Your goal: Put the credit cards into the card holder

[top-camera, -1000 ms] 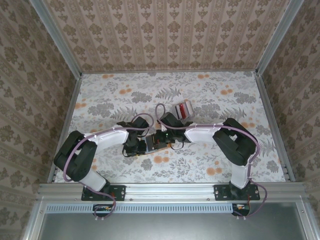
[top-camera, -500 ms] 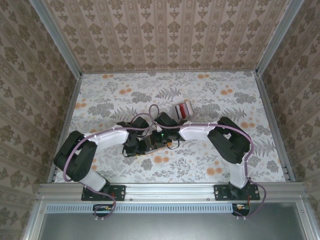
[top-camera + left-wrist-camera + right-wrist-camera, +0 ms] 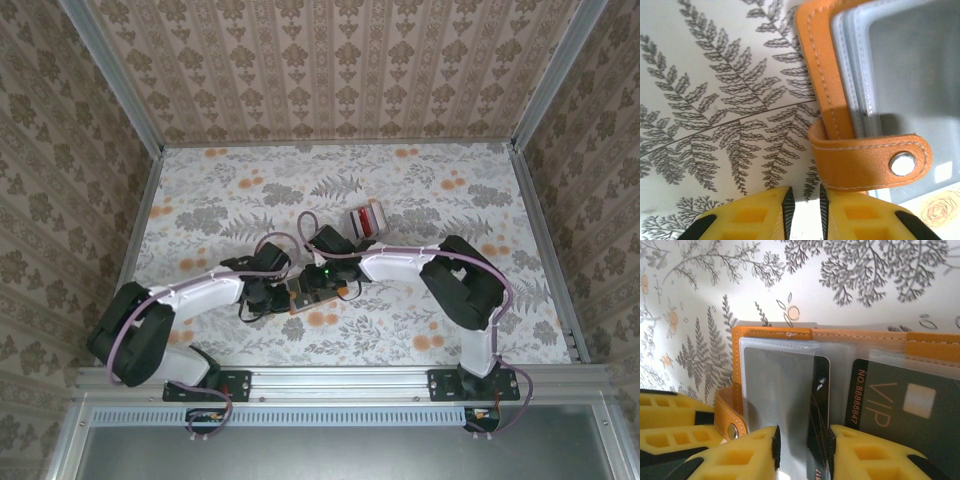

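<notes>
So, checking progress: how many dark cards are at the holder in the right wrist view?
2: one black card under the right gripper's fingers, one VIP card sleeved in the holder. Others may be hidden.

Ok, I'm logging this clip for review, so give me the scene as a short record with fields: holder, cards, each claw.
card holder: orange, lying open on the table, clear sleeves showing
card in sleeve: dark VIP card
card under right claw: dark card, partly in a sleeve
spare credit cards: red, white and grey stack, beyond the arms
left claw: nearly closed, beside the snap strap
right claw: over the open holder
</notes>
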Action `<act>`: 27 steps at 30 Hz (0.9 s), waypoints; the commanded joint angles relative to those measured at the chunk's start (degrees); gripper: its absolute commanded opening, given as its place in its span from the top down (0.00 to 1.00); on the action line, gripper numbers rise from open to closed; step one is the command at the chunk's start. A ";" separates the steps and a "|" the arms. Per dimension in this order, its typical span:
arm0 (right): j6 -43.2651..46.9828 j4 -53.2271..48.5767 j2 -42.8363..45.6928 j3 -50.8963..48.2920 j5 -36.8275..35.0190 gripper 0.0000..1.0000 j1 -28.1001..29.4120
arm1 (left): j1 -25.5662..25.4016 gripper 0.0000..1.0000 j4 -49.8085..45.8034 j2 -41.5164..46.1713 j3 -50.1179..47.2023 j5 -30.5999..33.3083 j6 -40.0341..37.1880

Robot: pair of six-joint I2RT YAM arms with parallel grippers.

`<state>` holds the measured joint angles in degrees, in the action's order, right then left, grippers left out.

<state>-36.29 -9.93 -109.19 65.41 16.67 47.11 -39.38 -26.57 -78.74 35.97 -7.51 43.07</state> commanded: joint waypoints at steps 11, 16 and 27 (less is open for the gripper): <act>-1.19 -0.18 1.41 -2.51 2.65 0.66 -1.75 | 1.16 0.47 14.99 5.92 -0.15 3.94 -7.87; -4.35 4.54 1.80 -5.06 5.16 0.66 -3.32 | 0.85 0.47 13.71 4.11 1.36 2.95 -9.89; -5.99 6.15 6.87 -6.08 8.89 0.48 -5.71 | -0.38 0.47 11.82 1.47 2.62 2.34 -15.62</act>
<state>-42.41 -3.53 -105.86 59.07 24.18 41.54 -39.35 -12.29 -76.23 38.06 -5.06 30.59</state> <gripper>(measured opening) 0.521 0.532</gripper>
